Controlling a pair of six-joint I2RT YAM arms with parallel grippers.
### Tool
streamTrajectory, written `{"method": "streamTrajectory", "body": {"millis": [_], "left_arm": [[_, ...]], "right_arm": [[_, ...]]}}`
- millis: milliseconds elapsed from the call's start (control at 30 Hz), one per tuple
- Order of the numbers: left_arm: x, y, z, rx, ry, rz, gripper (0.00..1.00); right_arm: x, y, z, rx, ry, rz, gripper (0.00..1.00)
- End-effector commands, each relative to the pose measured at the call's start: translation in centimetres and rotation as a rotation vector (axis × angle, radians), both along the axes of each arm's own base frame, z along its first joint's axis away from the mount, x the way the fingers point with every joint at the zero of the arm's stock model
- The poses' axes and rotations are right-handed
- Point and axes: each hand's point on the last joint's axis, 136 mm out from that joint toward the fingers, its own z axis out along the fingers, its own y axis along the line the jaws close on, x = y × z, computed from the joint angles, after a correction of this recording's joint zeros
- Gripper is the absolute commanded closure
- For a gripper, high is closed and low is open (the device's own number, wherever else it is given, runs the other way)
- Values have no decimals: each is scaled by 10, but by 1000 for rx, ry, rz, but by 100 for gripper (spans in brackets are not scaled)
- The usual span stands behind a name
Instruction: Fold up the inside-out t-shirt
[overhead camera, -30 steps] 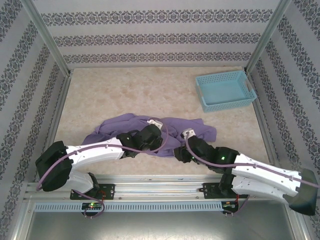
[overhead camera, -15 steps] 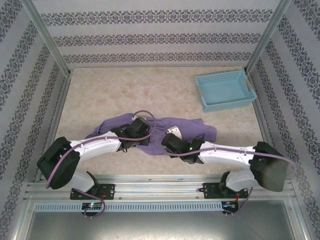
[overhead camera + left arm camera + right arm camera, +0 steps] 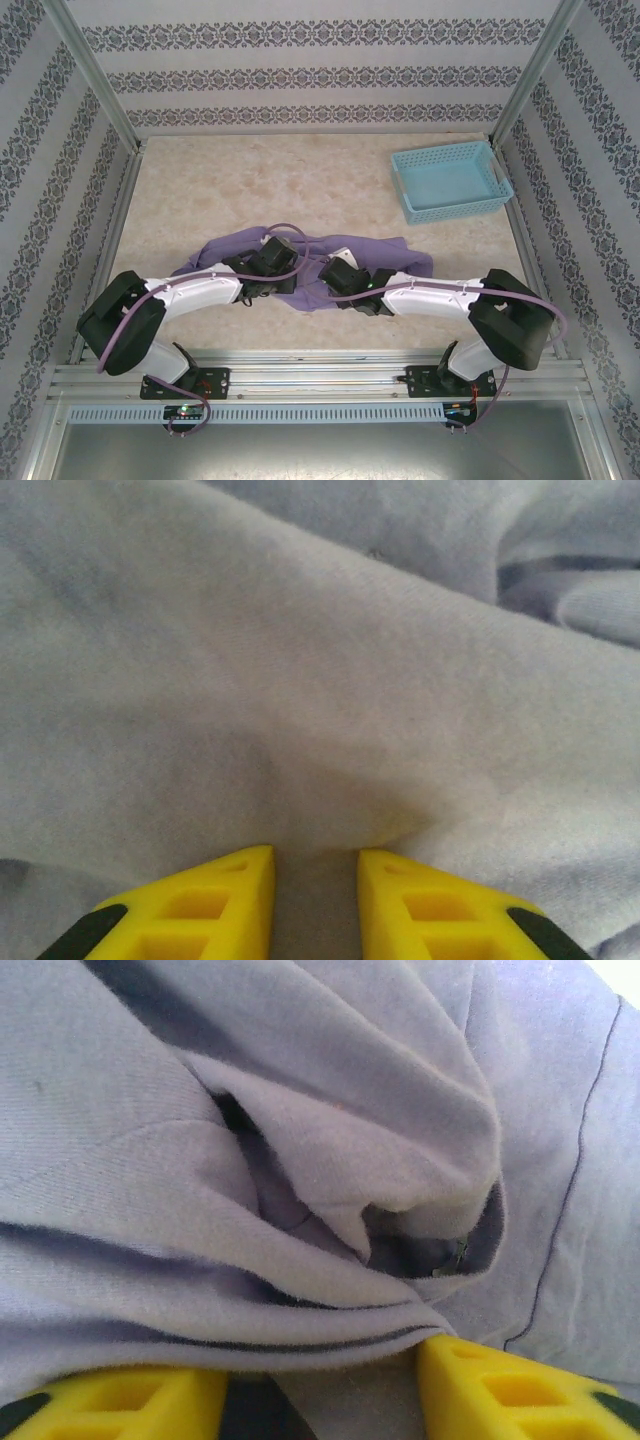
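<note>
Right tool [image 3: 322, 1355] crept further left over t-shirt [image 3: 398, 252], jaws spread; left tool [image 3: 315, 858] moved left too, slightly open over cloth fold.

The left arm [image 3: 195, 290] and the right arm [image 3: 440, 295] stretch low and inward, wrists near each other. The left gripper [image 3: 315, 858] has its yellow fingers drawn close, slightly apart over the inside-out t-shirt [image 3: 330, 680]. The right gripper [image 3: 320, 1360] is spread wide.

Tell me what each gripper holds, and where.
The left gripper holds nothing, slightly open over the middle of the t-shirt. The right gripper is open around a bunched fold, gripping nothing yet.
</note>
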Motion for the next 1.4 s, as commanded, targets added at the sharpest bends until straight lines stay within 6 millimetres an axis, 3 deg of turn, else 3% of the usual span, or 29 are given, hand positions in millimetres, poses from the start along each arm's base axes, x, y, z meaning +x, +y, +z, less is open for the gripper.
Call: {"method": "streamTrajectory", "body": {"millis": [0,233,300,467,633,900,1000,1167,1300,1367], "left_arm": [[4,8,-7,8,17,37,72],[3,24,-21,42,63,91,70],[3,30,-25,50,74,110,70],[4,41,-34,56,102,145,69],[8,45,-38,76,119,156,68],[14,48,-42,101,148,164,67],[13,44,-31,76,145,139,63],[7,51,18,39,49,132,53],[-5,88,48,122,-28,192,44],[-14,118,56,181,-45,270,38]], "right_arm": [[5,-9,-3,-50,-16,-26,57],[10,-20,22,-69,-80,-47,93],[9,-25,33,-60,-103,-49,99],[-9,-21,69,74,-125,34,100],[-36,-9,93,348,-38,110,100],[-38,-33,120,498,-69,37,100],[-30,-47,118,487,-74,-34,100],[-9,-72,103,460,-51,-191,100],[2,-85,98,481,-27,-286,100],[1,-76,99,501,-12,-237,100]]}}
